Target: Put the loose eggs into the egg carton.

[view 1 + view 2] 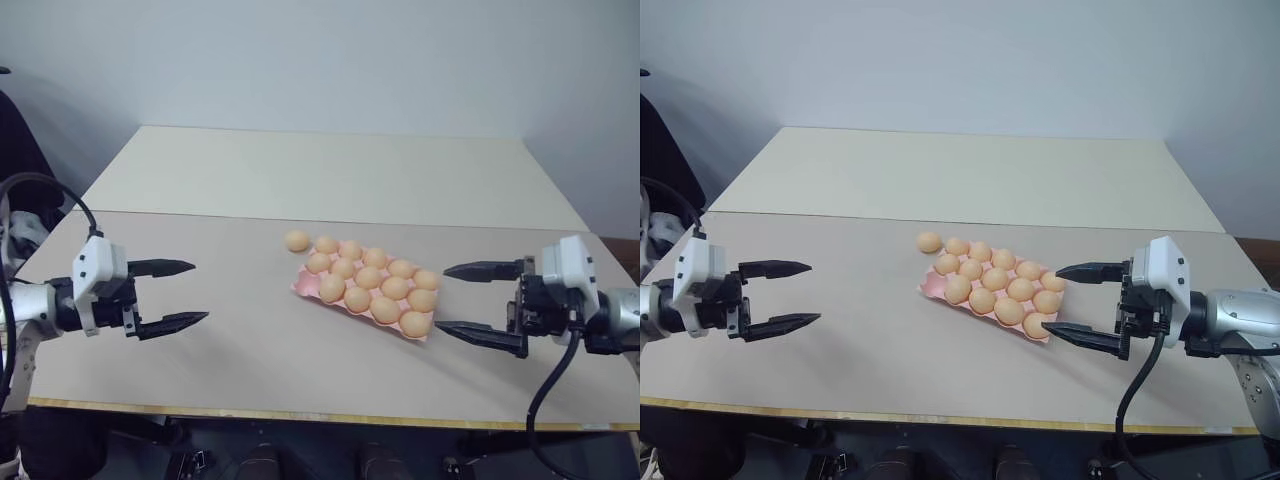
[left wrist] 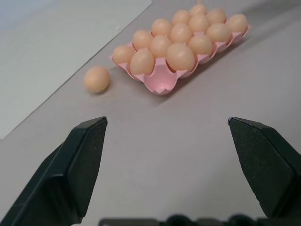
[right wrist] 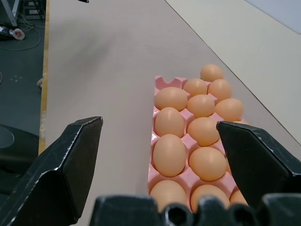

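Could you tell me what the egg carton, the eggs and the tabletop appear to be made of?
The egg carton looks like thin moulded plastic or pulp: pink, with a slight sheen and scalloped edges. The eggs, including the loose egg beside it, look smooth and matte tan; whether they are real shell or imitation cannot be told. The table seems a matte beige laminate board, with a pale wood-coloured front edge.

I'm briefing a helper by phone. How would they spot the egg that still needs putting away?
Find the pink egg carton mid-table. Off its far left corner one loose egg lies on the bare table. Every other egg sits in a cup.
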Tool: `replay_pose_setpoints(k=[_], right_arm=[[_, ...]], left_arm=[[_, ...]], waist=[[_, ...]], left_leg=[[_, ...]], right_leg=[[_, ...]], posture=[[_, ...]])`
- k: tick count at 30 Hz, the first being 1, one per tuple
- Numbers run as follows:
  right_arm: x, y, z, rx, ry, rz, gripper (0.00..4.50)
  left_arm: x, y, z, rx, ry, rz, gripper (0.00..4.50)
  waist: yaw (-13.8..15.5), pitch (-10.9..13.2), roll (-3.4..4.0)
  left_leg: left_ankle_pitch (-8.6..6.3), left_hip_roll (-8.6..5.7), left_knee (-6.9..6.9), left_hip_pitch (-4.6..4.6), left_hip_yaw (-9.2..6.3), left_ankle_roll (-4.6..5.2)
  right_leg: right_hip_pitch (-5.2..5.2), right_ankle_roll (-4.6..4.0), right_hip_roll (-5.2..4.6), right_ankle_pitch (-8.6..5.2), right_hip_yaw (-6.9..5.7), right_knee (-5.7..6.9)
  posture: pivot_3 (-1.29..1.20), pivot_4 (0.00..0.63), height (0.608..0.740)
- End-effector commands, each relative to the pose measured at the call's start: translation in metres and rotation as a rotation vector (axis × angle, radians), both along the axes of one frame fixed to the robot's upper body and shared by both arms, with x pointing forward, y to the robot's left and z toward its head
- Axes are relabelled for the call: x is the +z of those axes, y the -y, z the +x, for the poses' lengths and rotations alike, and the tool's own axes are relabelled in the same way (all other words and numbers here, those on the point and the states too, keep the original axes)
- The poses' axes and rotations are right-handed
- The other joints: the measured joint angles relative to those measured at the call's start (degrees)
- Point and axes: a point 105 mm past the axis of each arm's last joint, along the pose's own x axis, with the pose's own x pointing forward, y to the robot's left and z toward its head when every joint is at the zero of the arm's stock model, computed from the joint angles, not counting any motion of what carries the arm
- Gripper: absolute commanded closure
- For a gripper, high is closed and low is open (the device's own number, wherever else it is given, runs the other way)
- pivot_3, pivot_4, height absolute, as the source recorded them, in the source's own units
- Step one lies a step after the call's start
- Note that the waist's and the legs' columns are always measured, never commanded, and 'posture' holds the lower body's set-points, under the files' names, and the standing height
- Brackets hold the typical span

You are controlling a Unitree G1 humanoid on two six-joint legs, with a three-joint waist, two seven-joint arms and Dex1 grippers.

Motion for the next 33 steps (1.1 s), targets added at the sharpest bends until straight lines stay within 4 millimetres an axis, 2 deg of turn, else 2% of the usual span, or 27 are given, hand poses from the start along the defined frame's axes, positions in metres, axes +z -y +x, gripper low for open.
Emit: replay_pose_setpoints(k=[1, 7, 12, 17, 25, 33], right_arm=[[0.01, -0.003, 0.001, 0.013, 0.065, -0.002, 0.0], [0.014, -0.004, 0.009, -0.03, 0.105, 0.013, 0.0], [0.016, -0.005, 0.01, -0.032, 0.114, 0.009, 0.0], [0.018, -0.007, 0.009, -0.036, 0.132, 0.011, 0.0], [0.019, -0.008, 0.001, -0.068, 0.152, 0.015, 0.0], [0.017, -0.008, -0.007, -0.103, 0.158, 0.016, 0.0]], left_arm=[[0.012, 0.0, -0.001, 0.026, 0.041, -0.008, 0.02], [0.008, 0.009, 0.015, 0.088, 0.07, -0.05, 0.02], [0.005, 0.023, 0.053, 0.179, 0.143, -0.075, 0.02], [0.003, 0.046, 0.091, 0.192, 0.18, -0.135, 0.02], [-0.013, 0.081, 0.157, 0.23, 0.134, -0.169, 0.02], [-0.028, 0.118, 0.185, 0.255, 0.091, -0.148, 0.02]], waist=[[-0.05, 0.0, 0.0], [-0.04, 0.0, 0.0], [0.63, 0.0, -0.01], [0.49, -0.01, -0.02], [0.35, -0.02, -0.05], [0.08, -0.01, -0.07]], left_leg=[[0.0, 0.0, 0.0, -0.01, 0.01, 0.0], [0.0, 0.0, -0.01, 0.0, 0.01, 0.0], [0.0, -0.04, 0.0, -0.02, -0.04, 0.0], [0.0, -0.09, 0.0, -0.07, -0.05, 0.0], [0.01, -0.16, 0.01, -0.12, -0.08, 0.01], [0.01, -0.26, 0.02, -0.17, -0.1, 0.01]], right_leg=[[-0.01, 0.0, 0.0, 0.0, 0.0, 0.0], [-0.01, 0.0, -0.01, 0.0, 0.01, 0.0], [0.02, -0.01, -0.01, 0.01, -0.01, 0.0], [-0.01, 0.0, -0.03, 0.02, 0.0, -0.01], [-0.02, 0.01, -0.03, 0.03, -0.01, -0.01], [-0.03, 0.08, -0.11, 0.02, 0.0, -0.02]], posture=[[0.0, 0.15, 0.74], [0.0, 0.15, 0.74], [0.0, 0.15, 0.74], [0.0, 0.15, 0.74], [0.0, 0.15, 0.74], [0.0, 0.15, 0.74]])
